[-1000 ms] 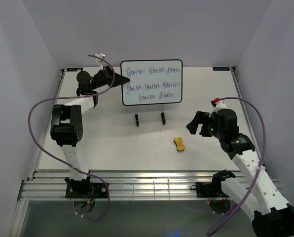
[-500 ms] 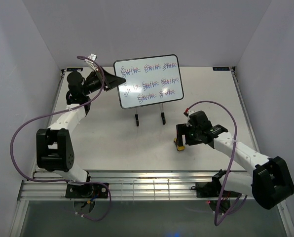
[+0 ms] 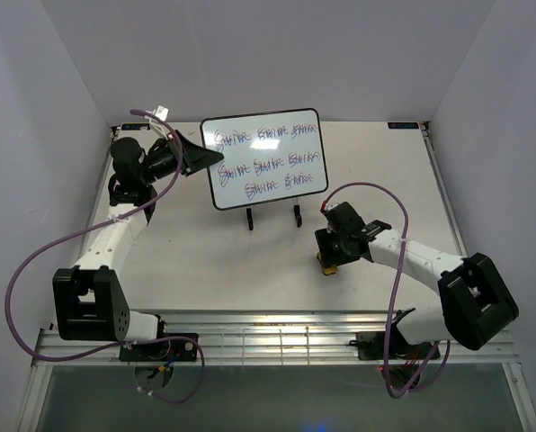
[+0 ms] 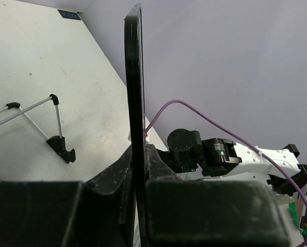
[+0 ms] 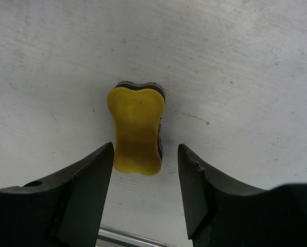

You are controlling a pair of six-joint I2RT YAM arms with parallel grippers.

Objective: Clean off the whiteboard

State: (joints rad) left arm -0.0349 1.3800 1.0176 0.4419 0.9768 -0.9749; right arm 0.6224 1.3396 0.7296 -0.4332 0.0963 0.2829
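Whiteboard (image 3: 263, 159): small, white, black-rimmed, rounded corners, bearing three rows of red and purple handwriting; located at the back centre of the tabletop (image 3: 196, 261), face toward the overhead camera, slightly skewed with its left side lower. In the left wrist view it appears edge-on (image 4: 135, 92), upright, as a thin dark strip. Left end effector (image 3: 201, 155): clamped narrow on the board's left edge, one finger against each face, as the wrist view confirms (image 4: 139, 164). Wire stand (image 3: 272, 216): thin grey frame with two black feet, standing on the tabletop just below the board's lower edge in the overhead view; in the wrist view (image 4: 50, 123) it sits apart from the board, carrying nothing. Eraser (image 5: 137, 129): yellow, bone-shaped, dark layer beneath, lying flat on the tabletop right of the stand and nearer the front; in the overhead view only a sliver shows (image 3: 326, 265). Right end effector (image 5: 146, 154): lowered over the eraser, jaws parted fairly wide, one finger on each side of the block, not closed on it; seen from overhead at (image 3: 331, 256). Purple cable (image 3: 34, 261): loops out from the left arm.
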